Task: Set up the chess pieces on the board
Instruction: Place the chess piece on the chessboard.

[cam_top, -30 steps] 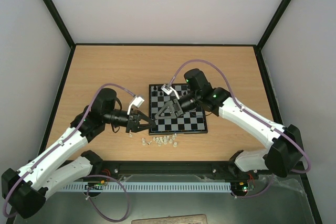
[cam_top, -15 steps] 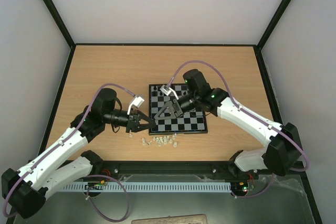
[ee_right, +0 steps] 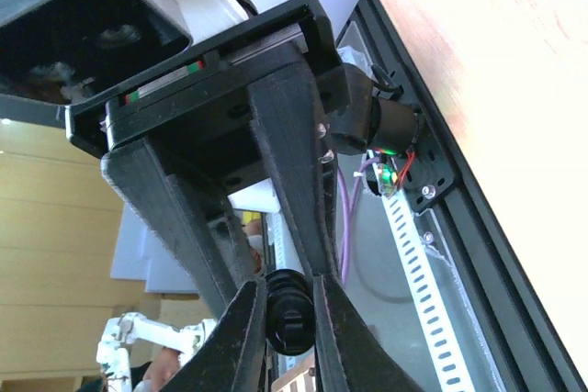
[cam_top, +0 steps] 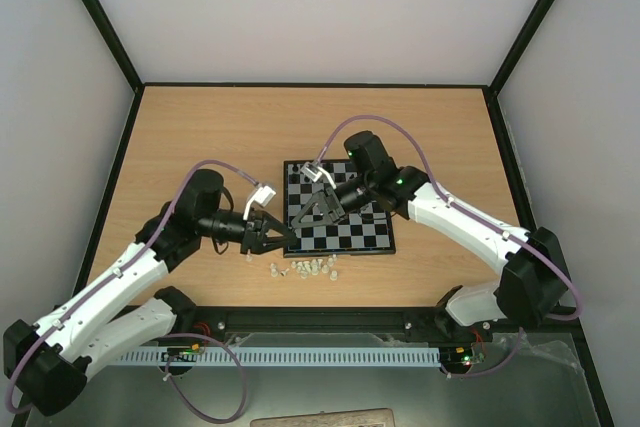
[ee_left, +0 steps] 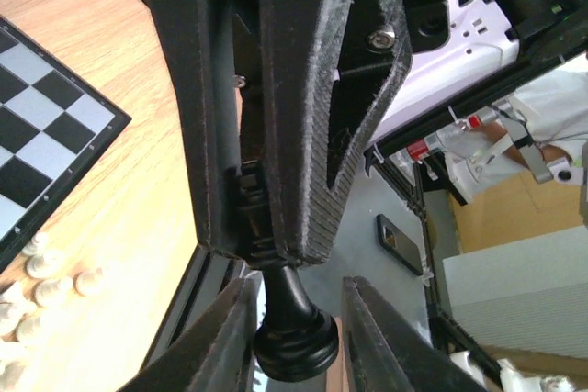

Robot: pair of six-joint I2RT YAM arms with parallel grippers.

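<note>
Wooden table [cam_top: 200, 147] carries the chessboard [cam_top: 350, 232] in the top view, with some black chessmen [cam_top: 330, 176] on its far row and whitish chessmen [cam_top: 305, 269] lying just before its near edge. The left hand [cam_top: 280, 237] and right hand [cam_top: 303, 217] meet tip to tip over the board's near left corner.

From the left wrist, its fingers [ee_left: 228, 341] press on the round base of a black chess piece [ee_left: 294, 328]; the upper end sits between the right hand's fingers.

From the right wrist, that hand pinches the same piece, off the board.
</note>
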